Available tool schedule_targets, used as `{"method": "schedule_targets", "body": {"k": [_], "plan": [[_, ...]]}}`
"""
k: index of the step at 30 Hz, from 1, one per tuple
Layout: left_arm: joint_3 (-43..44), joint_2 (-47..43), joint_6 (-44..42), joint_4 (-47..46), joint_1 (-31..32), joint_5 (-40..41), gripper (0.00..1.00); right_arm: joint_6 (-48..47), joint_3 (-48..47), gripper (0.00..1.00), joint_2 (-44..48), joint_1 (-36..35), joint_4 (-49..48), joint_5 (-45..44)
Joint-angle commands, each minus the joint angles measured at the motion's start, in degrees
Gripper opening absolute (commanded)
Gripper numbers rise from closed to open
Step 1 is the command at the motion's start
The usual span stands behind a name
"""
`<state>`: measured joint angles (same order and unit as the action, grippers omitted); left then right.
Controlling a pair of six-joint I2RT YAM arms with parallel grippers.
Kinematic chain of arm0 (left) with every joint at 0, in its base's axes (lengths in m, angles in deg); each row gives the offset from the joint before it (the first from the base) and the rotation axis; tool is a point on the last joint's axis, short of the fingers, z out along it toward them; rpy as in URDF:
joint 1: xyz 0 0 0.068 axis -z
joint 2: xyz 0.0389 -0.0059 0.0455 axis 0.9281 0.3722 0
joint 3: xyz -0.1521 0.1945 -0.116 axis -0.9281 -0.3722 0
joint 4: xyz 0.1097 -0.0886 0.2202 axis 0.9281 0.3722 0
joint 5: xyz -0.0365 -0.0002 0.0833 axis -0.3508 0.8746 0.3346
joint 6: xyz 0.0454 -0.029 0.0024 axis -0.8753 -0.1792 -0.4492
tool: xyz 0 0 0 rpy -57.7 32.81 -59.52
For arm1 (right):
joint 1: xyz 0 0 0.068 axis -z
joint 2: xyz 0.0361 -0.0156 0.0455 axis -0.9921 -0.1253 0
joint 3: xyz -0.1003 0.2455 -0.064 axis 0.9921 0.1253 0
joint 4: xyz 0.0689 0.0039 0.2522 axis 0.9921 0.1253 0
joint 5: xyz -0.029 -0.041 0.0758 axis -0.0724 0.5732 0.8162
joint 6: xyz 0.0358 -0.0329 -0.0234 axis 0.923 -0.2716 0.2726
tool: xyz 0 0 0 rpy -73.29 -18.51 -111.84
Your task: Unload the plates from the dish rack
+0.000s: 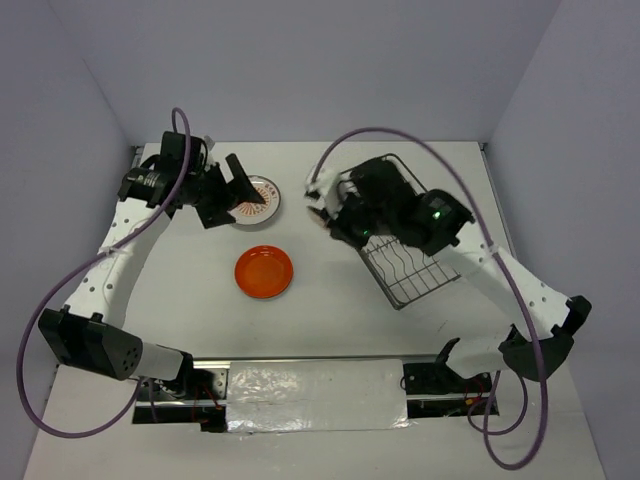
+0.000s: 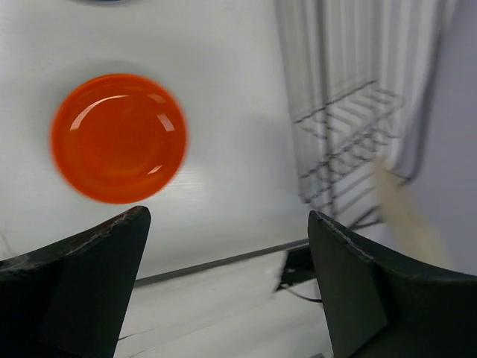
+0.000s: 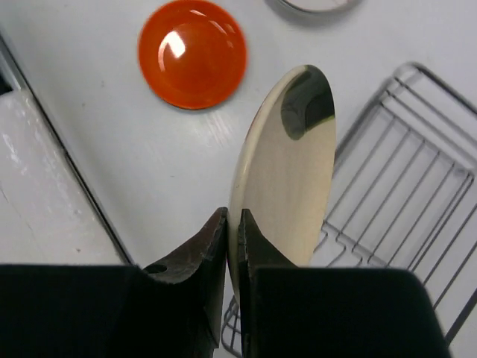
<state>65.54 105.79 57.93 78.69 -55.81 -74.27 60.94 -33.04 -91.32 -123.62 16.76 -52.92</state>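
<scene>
Clamping the round cream-tan plate [image 3: 287,186] at the silver wire dish rack [image 3: 417,186], the right gripper [image 3: 232,220] risks slippage from its narrow rim hold; the left gripper [image 2: 227,216] stands with fingers apart.

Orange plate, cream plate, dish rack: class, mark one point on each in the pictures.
orange plate [image 1: 264,271], top view, centre of its face.
cream plate [image 3: 287,201], right wrist view, middle of its pale face.
dish rack [image 1: 412,276], top view, bare base wires.
</scene>
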Motion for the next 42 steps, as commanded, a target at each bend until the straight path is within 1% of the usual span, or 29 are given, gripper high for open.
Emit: {"method": "schedule_targets", "body": {"k": [1, 2, 4, 5, 8, 10, 11, 14, 15, 17, 18, 19, 20, 21, 23, 24, 27, 28, 29, 31, 34, 35, 36, 37, 38, 39, 40, 41, 42], "plan": [[3.48, -0.44, 10.82, -7.63, -0.47, -11.50, 1.00, -7.44, 3.71, 0.11, 0.39, -11.97, -4.84, -15.96], [3.39, -0.53, 12.42, -9.13, -0.47, -15.09, 0.99, -8.76, 4.51, 0.09, 0.13, -17.75, -5.98, -19.88], [2.95, -0.80, 15.40, -11.86, -0.39, -17.23, 1.00, -11.40, 6.01, 0.06, -1.10, -22.00, -8.45, -27.52], [2.95, -0.97, 15.68, -11.96, -0.30, -17.94, 0.99, -12.20, 6.28, 0.06, -1.45, -24.55, -9.33, -28.17], [2.69, -0.97, 14.72, -9.50, -0.12, -18.03, 0.99, -15.45, 6.63, 0.06, -2.68, -27.64, -13.72, -30.19], [1.73, -1.24, 13.05, -7.31, 0.14, -17.94, 0.99, -17.73, 5.06, 0.06, -5.66, -29.49, -14.08, -31.68], [0.50, -1.41, 12.52, -6.78, 0.40, -17.86, 1.00, -18.44, 4.35, 0.06, -7.93, -30.10, -14.08, -33.78], [-1.43, -2.03, 9.98, -4.40, 0.67, -15.49, 0.92, -21.60, 1.72, 0.06, -11.81, -31.51, -15.40, -37.57], [-1.79, -2.20, 9.54, -3.70, 0.67, -14.70, 0.87, -21.96, 1.01, 0.06, -12.52, -31.52, -15.83, -38.02], [-2.49, -2.29, 8.40, -2.20, 0.67, -13.38, 0.82, -22.66, -0.74, 0.06, -14.72, -31.52, -15.92, -38.81], [-2.85, -2.38, 8.21, -2.20, 0.67, -12.85, 0.74, -23.01, -1.01, 0.07, -15.16, -31.60, -16.45, -38.90], [-3.28, -2.29, 7.95, -1.94, 0.58, -12.58, 0.69, -23.28, -1.19, 0.07, -15.86, -31.69, -17.50, -39.42], [-3.29, -2.12, 7.43, -1.50, 0.67, -12.23, 0.60, -23.63, -1.71, 0.07, -16.13, -31.69, -17.94, -40.04], [-3.38, -1.94, 7.07, -1.24, 0.67, -11.88, 0.55, -23.80, -1.89, 0.07, -16.30, -31.78, -18.30, -40.04], [-3.99, -1.68, 6.72, -1.23, 0.67, -11.97, 0.42, -23.72, -2.59, 0.07, -16.74, -31.61, -19.52, -40.13], [-4.17, -1.59, 6.63, -1.23, 0.67, -11.44, 0.31, -23.46, -2.86, 0.07, -16.83, -31.60, -19.70, -40.04], [-4.69, -1.06, 5.67, -0.62, 0.67, -11.18, 0.33, -22.32, -3.65, 0.07, -16.92, -31.60, -20.32, -39.08], [-5.04, -1.06, 5.23, -0.53, 0.67, -11.09, 0.35, -21.88, -4.09, 0.07, -16.75, -31.17, -20.06, -38.64], [-5.13, -0.97, 4.88, -0.53, 0.67, -10.91, 0.43, -21.09, -4.09, 0.07, -16.57, -31.16, -19.97, -38.20], [-5.40, -0.97, 4.70, -0.70, 0.67, -10.82, 0.44, -20.56, -3.83, 0.07, -16.05, -30.81, -19.88, -37.58], [-6.62, -1.59, 5.48, -3.42, 0.67, -12.05, 0.21, -19.41, -2.78, 0.08, -15.17, -30.73, -20.06, -35.65], [-6.72, -1.94, 5.75, -3.87, 0.67, -11.71, 0.03, -18.98, -2.34, 0.09, -14.99, -30.81, -20.23, -35.39], [-6.72, -2.11, 5.93, -4.48, 0.67, -11.44, 0.00, -18.62, -2.16, 0.11, -14.99, -30.81, -20.23, -35.30], [-6.45, -2.12, 5.58, -4.49, 0.67, -11.00, 0.00, -17.75, -1.81, 0.13, -15.16, -30.81, -19.71, -35.56], [-6.28, -2.03, 5.23, -4.23, 0.67, -8.30, 0.00, -16.87, -1.37, 0.31, -15.16, -30.73, -19.71, -36.08], [-5.84, -2.03, 4.70, -3.00, 0.67, -6.27, 0.00, -15.64, -0.93, 0.44, -14.82, -30.29, -19.45, -36.52], [-6.01, -2.20, 3.48, -2.82, 0.58, -4.08, 0.00, -12.15, 0.12, 0.76, -14.29, -29.76, -18.83, -35.57], [-6.53, -2.38, 2.68, -3.08, 0.58, -0.58, 0.00, -9.85, 0.74, 0.93, -13.33, -27.76, -18.65, -33.99], [-8.37, -2.55, 1.98, -3.86, 0.32, 0.94, 0.00, -7.13, 1.26, 1.00, -10.88, -26.43, -18.13, -31.28]]}}
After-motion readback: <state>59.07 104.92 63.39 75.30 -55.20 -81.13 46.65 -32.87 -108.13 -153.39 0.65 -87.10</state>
